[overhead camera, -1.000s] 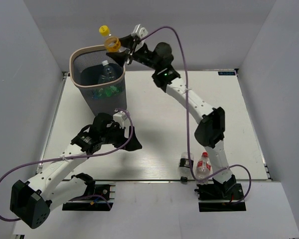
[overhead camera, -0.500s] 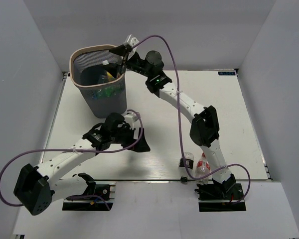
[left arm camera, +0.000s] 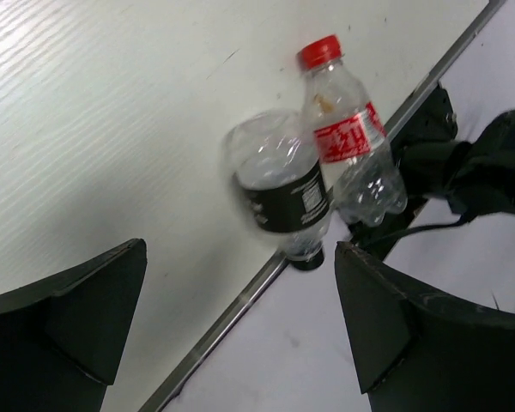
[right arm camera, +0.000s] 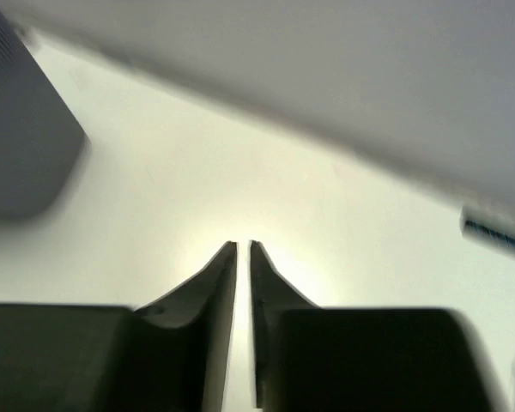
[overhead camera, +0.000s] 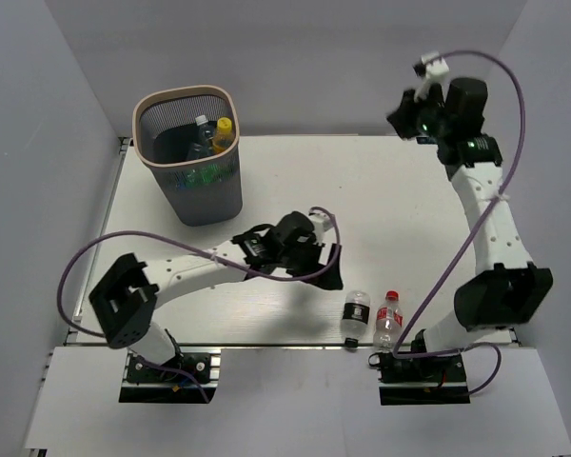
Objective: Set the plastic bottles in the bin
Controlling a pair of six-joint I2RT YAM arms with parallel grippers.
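Our left gripper (overhead camera: 325,267) hangs with jaws spread wide and nothing between them, near the two bottles that remain on the table (overhead camera: 381,190); the black-label bottle (left arm camera: 279,193) and the red-label bottle (left arm camera: 348,142) lie close together at the near edge, just beside the right arm's base (overhead camera: 423,367); the other bottles (overhead camera: 209,138) sit in the bin (overhead camera: 205,195) at the far left; our right gripper (right arm camera: 243,247) is clenched on nothing, raised over the far right corner; we judge the danger lies in the pair's closeness: closing jaws may catch both or pinch one askew, the round plastic may squirt out, and a nudge could roll either bottle off the edge or knock the gripper against that base
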